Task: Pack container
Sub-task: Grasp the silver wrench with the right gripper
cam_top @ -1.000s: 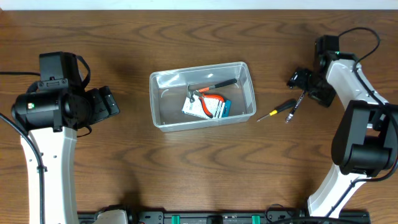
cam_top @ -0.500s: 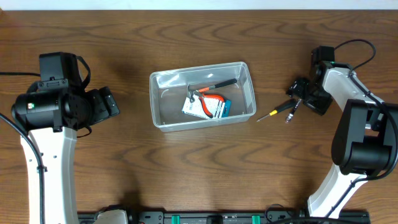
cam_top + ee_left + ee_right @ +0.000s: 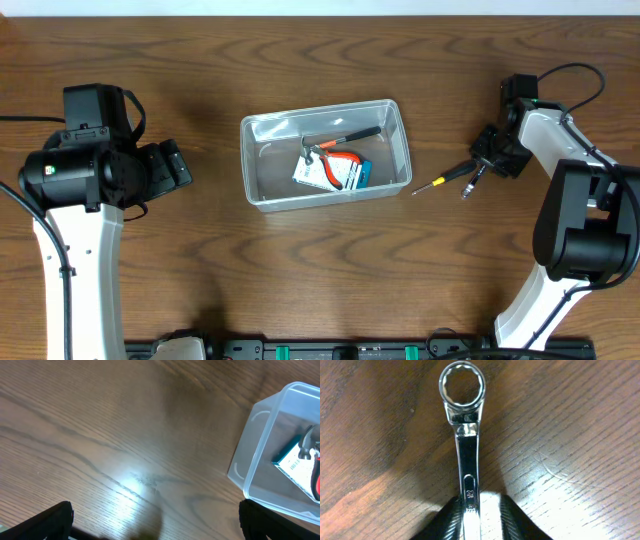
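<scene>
The container (image 3: 320,112), a clear plastic bin, sits mid-table and holds a hammer (image 3: 345,137), red-handled pliers (image 3: 338,166) and a printed card. It also shows in the left wrist view as the container (image 3: 260,460) at the right. My right gripper (image 3: 479,521) is low over the table, its jaws narrowed around the shaft of a silver ring wrench (image 3: 467,450). The left pad touches the shaft and a small gap shows at the right pad. From overhead the right gripper (image 3: 484,158) is right of the bin. My left gripper (image 3: 157,522) is open over bare wood, left of the bin.
A screwdriver (image 3: 440,181) with a black and yellow handle lies on the table just left of the wrench (image 3: 470,184), between the bin and the right arm. The right arm's cable (image 3: 575,70) loops behind it.
The right gripper has come down toward the near side onto the wrench and its jaws have closed in from wide open. The left arm and the bin have not moved.
</scene>
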You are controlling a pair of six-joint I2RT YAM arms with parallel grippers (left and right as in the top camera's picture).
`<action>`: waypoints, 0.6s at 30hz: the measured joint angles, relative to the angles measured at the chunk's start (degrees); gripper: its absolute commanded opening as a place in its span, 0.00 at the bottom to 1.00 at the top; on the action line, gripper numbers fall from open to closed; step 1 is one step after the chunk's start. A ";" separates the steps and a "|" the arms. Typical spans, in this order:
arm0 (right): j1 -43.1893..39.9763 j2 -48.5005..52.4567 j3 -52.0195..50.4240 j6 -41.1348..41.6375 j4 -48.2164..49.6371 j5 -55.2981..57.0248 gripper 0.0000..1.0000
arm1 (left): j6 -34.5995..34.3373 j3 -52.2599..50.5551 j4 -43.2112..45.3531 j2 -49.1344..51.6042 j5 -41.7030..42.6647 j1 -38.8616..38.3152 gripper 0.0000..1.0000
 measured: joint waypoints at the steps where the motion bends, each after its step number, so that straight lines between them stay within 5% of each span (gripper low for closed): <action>1: 0.00 0.02 0.00 0.00 0.02 0.02 0.20 | 0.00 0.00 0.00 0.00 0.00 0.00 0.98; 18: 0.00 0.00 1.99 -5.01 1.38 0.02 0.07 | 0.00 0.00 0.00 0.00 0.00 0.00 0.98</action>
